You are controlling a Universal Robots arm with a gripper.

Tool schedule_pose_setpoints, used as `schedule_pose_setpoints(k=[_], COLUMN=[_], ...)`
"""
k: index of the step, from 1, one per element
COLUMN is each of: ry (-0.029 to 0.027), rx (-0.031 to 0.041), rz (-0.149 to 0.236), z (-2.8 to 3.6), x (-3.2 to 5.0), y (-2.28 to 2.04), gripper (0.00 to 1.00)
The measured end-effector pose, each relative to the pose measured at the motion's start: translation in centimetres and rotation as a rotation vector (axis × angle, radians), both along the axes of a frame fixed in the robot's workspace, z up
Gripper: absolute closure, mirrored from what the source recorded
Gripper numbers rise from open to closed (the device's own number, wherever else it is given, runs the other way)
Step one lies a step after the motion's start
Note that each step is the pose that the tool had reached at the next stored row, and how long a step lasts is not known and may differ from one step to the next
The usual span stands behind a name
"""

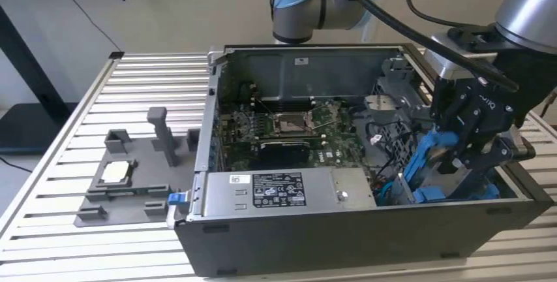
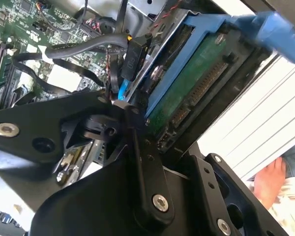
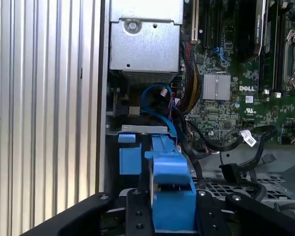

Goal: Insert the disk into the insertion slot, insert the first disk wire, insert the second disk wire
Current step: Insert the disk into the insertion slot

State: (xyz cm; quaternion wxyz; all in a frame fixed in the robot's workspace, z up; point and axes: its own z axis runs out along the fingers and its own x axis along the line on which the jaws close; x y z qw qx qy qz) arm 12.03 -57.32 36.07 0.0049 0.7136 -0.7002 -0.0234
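Jaws of your gripper (image 1: pixel 448 155) look clamped on the blue bracket (image 3: pixel 169 196) of the disk (image 2: pixel 194 86), on edge at the slot (image 1: pixel 461 190) in the case (image 1: pixel 348 243)'s exterior-view-right end; judge it dense, rigid and shock-sensitive, so hold only the bracket.

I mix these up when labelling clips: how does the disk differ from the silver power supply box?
The disk is framed in blue plastic; the power supply box is silver with a printed label. The disk stands on edge at the exterior view's right, by the gripper; the box lies flat along the near wall. The box looks larger than the disk. Both sit inside the computer case.
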Motion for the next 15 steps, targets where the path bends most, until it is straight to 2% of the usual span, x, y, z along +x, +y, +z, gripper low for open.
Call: schedule_pose_setpoints(k=[1, 2, 5, 8, 15], ry=[0.0000, 0.0000, 0.0000, 0.0008, 0.0006], rx=[-0.0002, -0.0004, -0.0006, -0.0028, -0.0030], rz=[0.000, 0.000, 0.000, 0.000, 0.000], z=[0.00, 0.00, 0.01, 0.41, 3.28], x=[0.00, 0.00, 0.00, 0.00, 0.00], y=[0.00, 0.00, 0.03, 0.04, 0.06], gripper=[0.60, 0.53, 0.53, 0.53, 0.53])
